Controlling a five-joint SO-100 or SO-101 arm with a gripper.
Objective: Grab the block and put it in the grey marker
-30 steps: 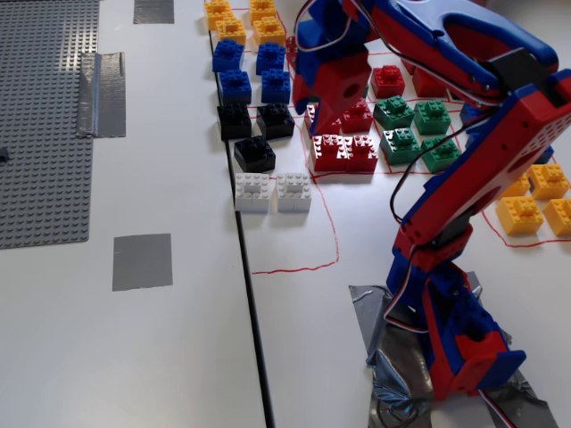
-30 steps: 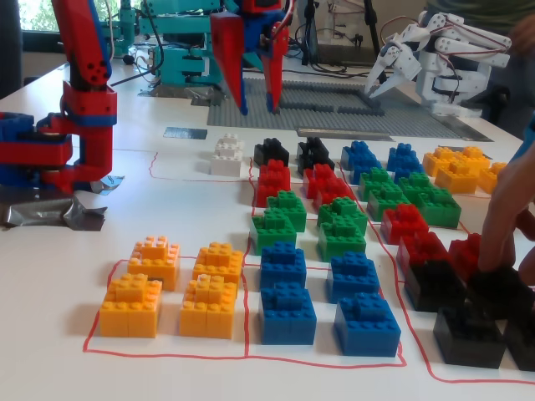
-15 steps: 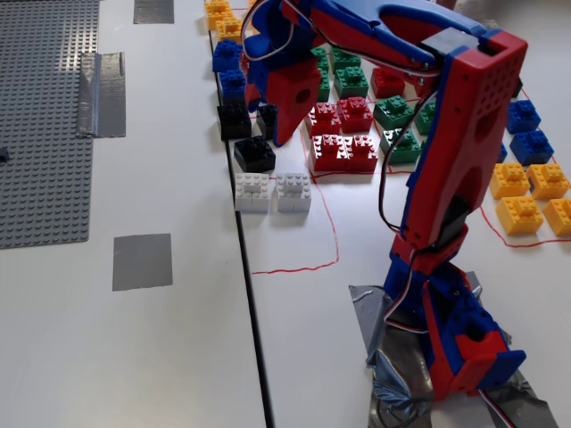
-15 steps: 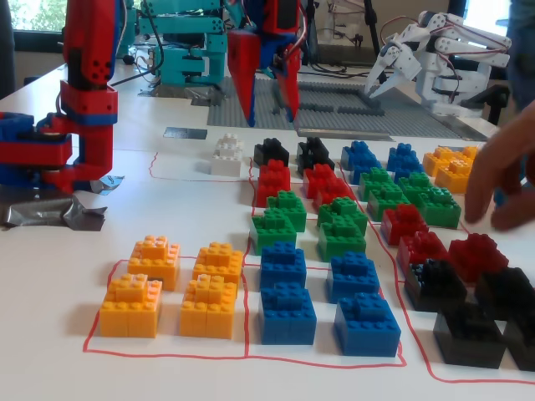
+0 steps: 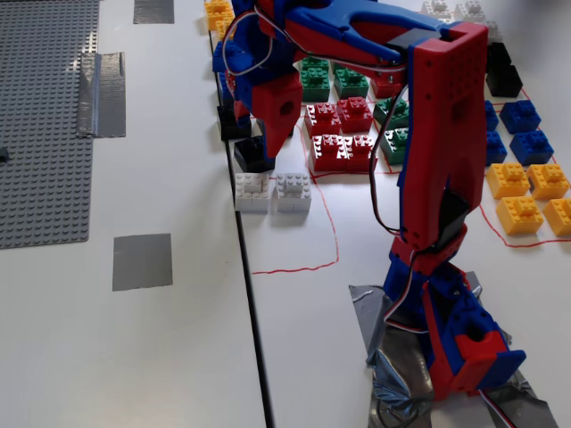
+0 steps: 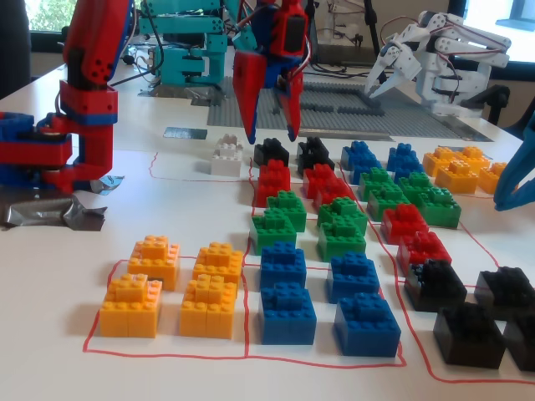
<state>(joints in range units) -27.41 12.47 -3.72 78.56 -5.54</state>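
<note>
**Overhead, the gripper hangs spread above a black brick**

Clearly, in the low fixed view, the red and blue two-finger gripper (image 6: 269, 138) points down with its fingers apart, nothing between them. Its tips hang just above the small black square studded plastic brick (image 6: 271, 151), which sits on the white table (image 6: 167, 200) at the far end of a column of bricks, apart from the fingers as far as this angle shows. A second black brick (image 6: 315, 152) stands just to its right in that view, and a pair of white studded bricks (image 6: 226, 156) just to its left.

From the high fixed view, the same black brick (image 5: 252, 154) lies under the arm's red wrist section, partly hidden; the gripper tips themselves cannot be made out there. The white bricks (image 5: 273, 192) sit just below it in the picture, beside the seam between the two table tops.

Well apart from the brick, on the left table top in the high view, lies the flat, smooth, roughly square patch of grey tape (image 5: 143, 261), bare. Above it is the large grey studded baseplate (image 5: 45, 125) with a wrinkled strip of grey tape (image 5: 101, 94) at its edge.

Red bricks (image 6: 273, 180), green bricks (image 6: 280, 221), blue bricks (image 6: 287, 292) and orange bricks (image 6: 180, 284) fill red-outlined areas nearer the low camera.
</note>
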